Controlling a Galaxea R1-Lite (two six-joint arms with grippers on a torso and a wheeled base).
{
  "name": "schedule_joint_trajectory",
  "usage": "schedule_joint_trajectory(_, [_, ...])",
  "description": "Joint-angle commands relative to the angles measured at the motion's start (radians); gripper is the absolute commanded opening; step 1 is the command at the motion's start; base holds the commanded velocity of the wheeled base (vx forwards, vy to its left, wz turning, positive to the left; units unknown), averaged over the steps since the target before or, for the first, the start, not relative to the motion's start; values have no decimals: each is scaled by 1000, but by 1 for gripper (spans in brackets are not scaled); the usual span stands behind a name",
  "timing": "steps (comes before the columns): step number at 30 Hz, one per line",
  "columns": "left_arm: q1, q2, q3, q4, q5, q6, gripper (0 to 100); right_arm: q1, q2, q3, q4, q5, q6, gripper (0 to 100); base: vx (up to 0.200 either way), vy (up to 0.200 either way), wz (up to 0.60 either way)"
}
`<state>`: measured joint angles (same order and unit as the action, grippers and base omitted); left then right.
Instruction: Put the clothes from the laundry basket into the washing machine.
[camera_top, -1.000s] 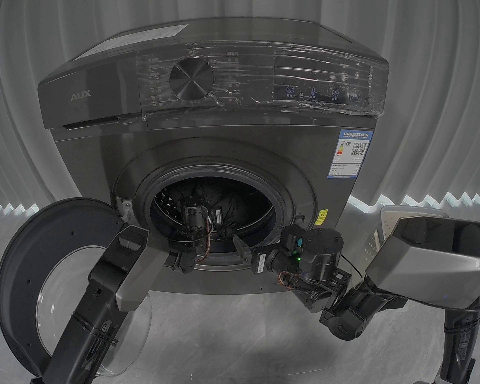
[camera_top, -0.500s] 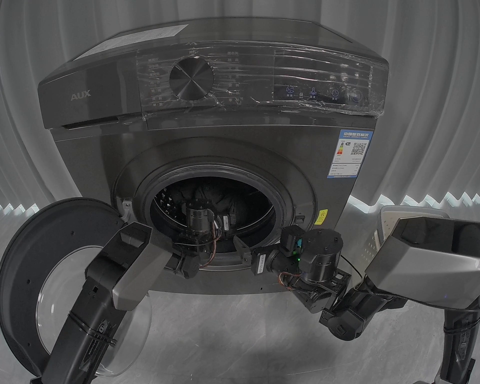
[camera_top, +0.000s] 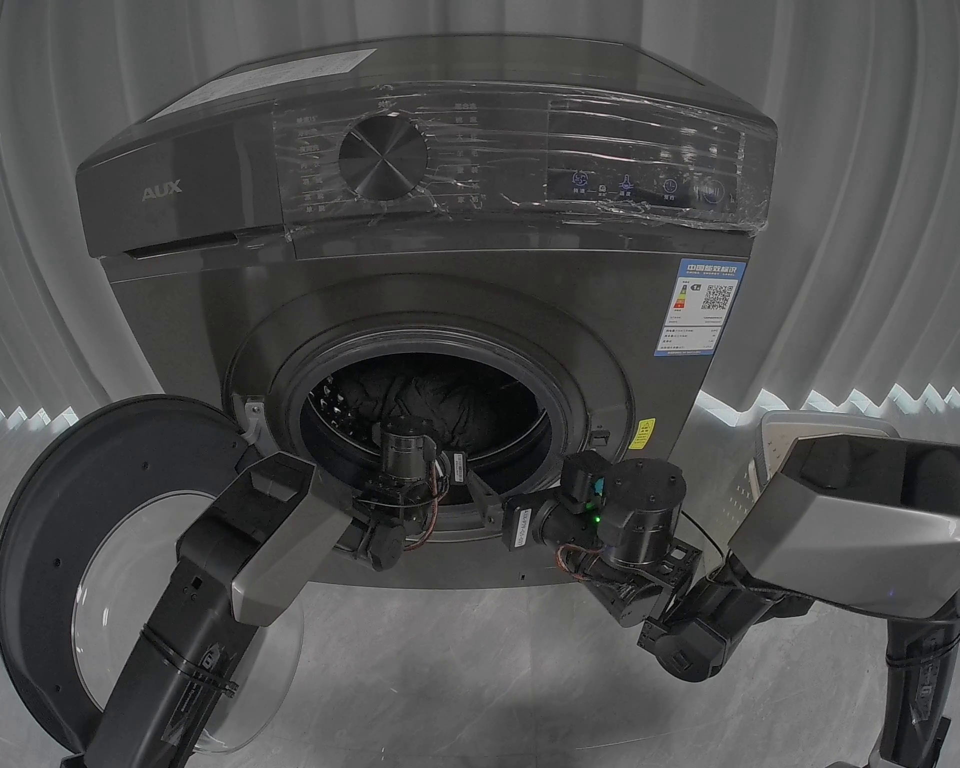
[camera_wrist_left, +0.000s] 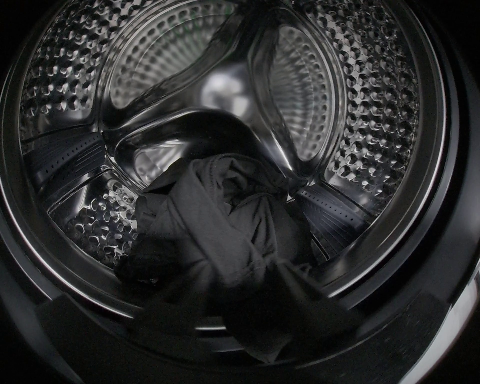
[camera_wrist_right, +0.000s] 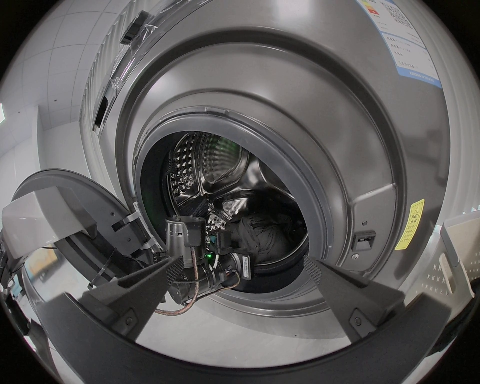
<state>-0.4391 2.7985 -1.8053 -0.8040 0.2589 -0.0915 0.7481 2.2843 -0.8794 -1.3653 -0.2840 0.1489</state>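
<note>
Drum floor (camera_wrist_left: 95, 215): dark clothes (camera_wrist_left: 220, 225), tail doorward

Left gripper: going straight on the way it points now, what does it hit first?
Most likely the dark clothes bundled low in the drum, with their near edge trailing towards the door opening. Depth is unclear in the left wrist view, so I can't say how close they are.

A pale pleated curtain (camera_top: 870, 170) hangs across the far side of the scene, its folds running upright. Along its hem a bright zigzag strip of light (camera_top: 850, 398) shows at the right and again at the far left. The near floor (camera_top: 480, 680) is smooth, mottled grey. Overhead is a ceiling of square panels (camera_wrist_right: 70, 35).
</note>
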Motion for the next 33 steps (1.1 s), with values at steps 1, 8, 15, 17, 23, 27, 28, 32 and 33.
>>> schedule_joint_trajectory(1, [-1, 6, -9, 0, 0, -2, 0, 0, 4, -1, -1, 2, 0, 100, 0, 0, 0])
schedule_joint_trajectory(8, [8, 32, -146, -17, 19, -22, 0, 0, 4, -1, -1, 0, 0, 100, 0, 0, 0])
schedule_joint_trajectory(15, [39, 79, -195, -35, 59, -22, 0, 0, 4, -1, -1, 0, 0, 100, 0, 0, 0])
schedule_joint_trajectory(17, [43, 84, -195, -38, 60, -22, 0, 0, 4, -1, -1, 0, 0, 100, 0, 0, 0])
schedule_joint_trajectory(23, [45, 84, -195, -44, 60, -22, 0, 0, 4, 0, -1, 0, 0, 100, 0, 0, 0])
schedule_joint_trajectory(27, [43, 76, -195, -47, 60, -27, 100, 0, 4, -1, -1, 0, 0, 100, 0, 0, 0])
schedule_joint_trajectory(28, [39, 73, -195, -50, 62, -33, 100, 0, 4, 0, -1, 0, 0, 100, 0, 0, 0])
schedule_joint_trajectory(32, [13, 6, -175, -49, 62, -70, 100, -1, 3, 0, -1, 0, 0, 100, 0, 0, 0])
schedule_joint_trajectory(33, [3, -20, -137, -47, 62, -74, 100, -1, 1, 2, -1, 0, 0, 100, 0, 0, 0])
